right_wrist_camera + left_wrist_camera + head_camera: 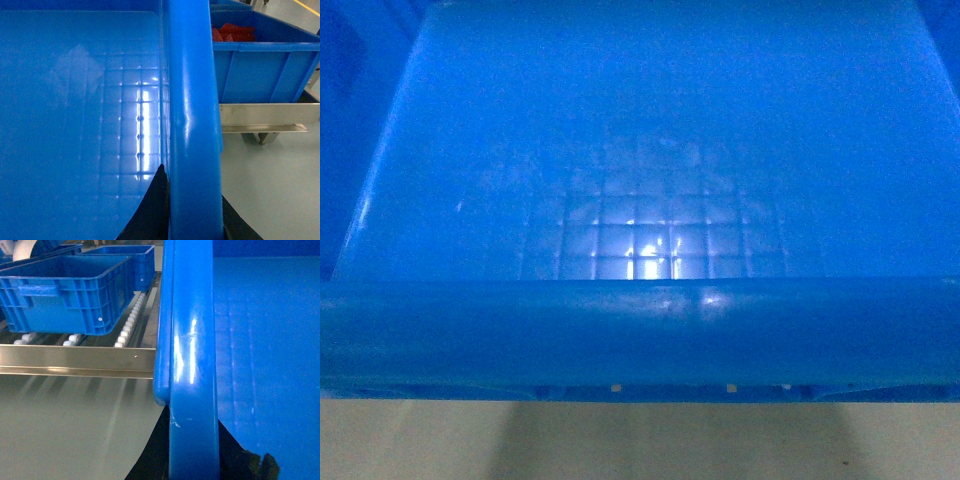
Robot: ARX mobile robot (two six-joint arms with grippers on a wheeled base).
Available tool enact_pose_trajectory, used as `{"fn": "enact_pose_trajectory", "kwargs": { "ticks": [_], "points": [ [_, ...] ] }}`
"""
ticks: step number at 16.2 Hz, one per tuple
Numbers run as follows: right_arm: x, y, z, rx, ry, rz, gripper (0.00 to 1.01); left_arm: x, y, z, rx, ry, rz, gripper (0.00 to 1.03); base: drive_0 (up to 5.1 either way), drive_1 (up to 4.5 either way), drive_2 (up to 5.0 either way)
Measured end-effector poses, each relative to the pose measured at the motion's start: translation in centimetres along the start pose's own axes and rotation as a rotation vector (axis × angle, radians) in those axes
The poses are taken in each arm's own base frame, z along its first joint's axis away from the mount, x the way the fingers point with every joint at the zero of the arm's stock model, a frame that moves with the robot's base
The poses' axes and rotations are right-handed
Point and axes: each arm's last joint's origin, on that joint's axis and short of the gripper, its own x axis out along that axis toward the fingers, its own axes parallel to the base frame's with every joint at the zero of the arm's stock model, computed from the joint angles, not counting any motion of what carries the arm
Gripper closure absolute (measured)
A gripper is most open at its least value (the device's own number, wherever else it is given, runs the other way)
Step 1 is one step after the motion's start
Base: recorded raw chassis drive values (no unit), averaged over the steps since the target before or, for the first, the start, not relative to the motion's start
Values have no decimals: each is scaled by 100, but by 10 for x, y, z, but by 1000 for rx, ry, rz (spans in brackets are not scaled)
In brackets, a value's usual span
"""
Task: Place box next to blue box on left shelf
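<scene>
We hold box (pixel 640 330) by both side rims: left gripper (pixel 200 460) pinching left rim, right gripper (pixel 192 220) pinching right rim. Beyond left gripper, blue box (pixel 70 295) on roller shelf (pixel 75 360).

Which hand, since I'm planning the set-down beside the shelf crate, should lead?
Left, probably: the left hand grips the large bright-blue plastic crate on the side facing the ribbed blue crate on the roller shelf.
</scene>
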Motion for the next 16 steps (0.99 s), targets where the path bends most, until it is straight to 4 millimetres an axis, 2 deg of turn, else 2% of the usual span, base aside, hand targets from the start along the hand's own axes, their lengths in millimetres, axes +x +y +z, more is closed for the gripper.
{"fn": "enact_pose_trajectory", "kwargs": {
  "ticks": [16],
  "points": [
    [1, 0, 0, -1, 3, 0, 92, 0, 0, 0, 1, 1, 1, 94, 2, 411, -407]
  ]
}}
